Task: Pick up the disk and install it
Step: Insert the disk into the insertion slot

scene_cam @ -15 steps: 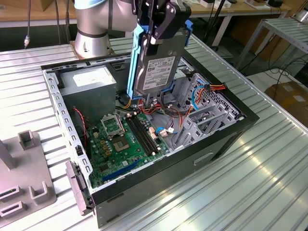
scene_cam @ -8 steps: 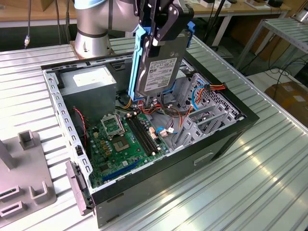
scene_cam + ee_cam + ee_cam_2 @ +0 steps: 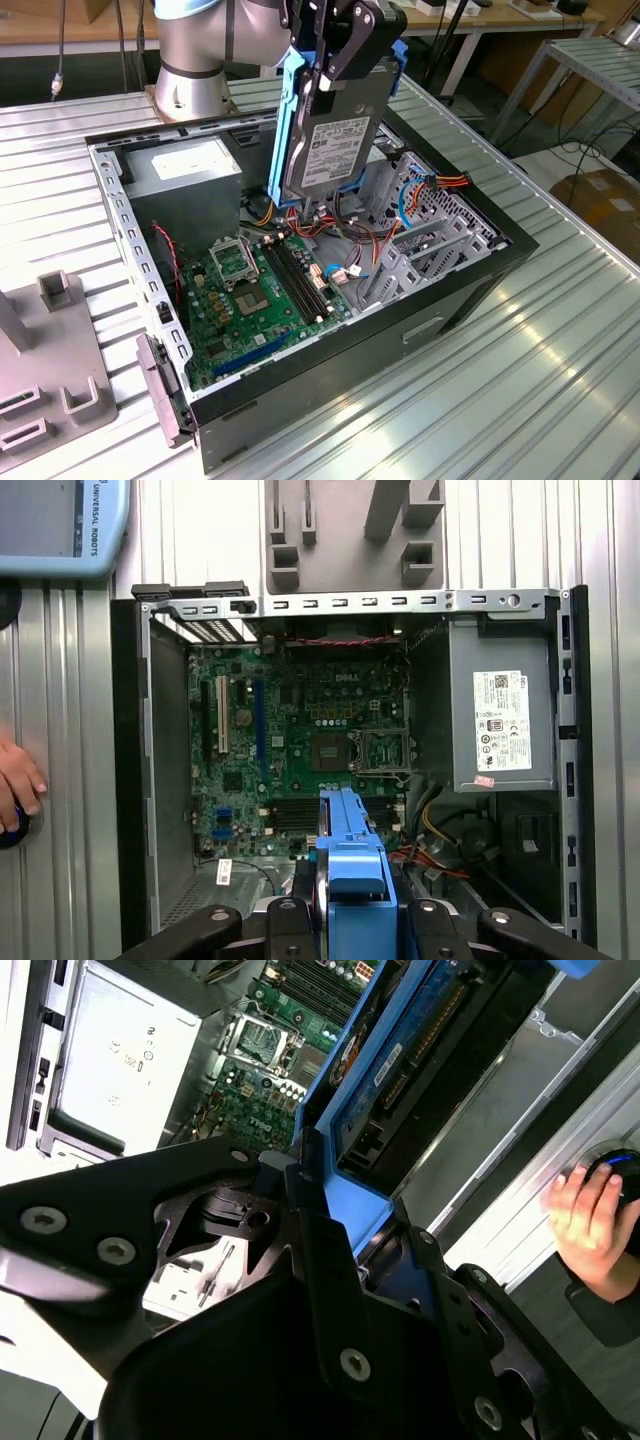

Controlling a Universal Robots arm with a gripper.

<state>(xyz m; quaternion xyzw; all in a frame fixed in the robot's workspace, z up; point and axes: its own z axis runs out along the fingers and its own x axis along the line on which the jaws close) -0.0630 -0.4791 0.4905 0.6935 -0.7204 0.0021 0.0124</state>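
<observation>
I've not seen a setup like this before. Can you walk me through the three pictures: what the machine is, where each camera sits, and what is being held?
This is one robot arm with a gripper at its end. The exterior view comes from a camera off the arm. The two wrist views come from cameras riding near the arm's wrist, looking past the gripper. On the ribbed metal table stands an open computer case, with its green motherboard and grey power supply exposed. At the exterior view's left lies a grey holder block. The fingers are shut on the disk, a hard drive with blue rails, held nearly upright over the open case. A person's hand shows off to the side in both wrist views.
</observation>
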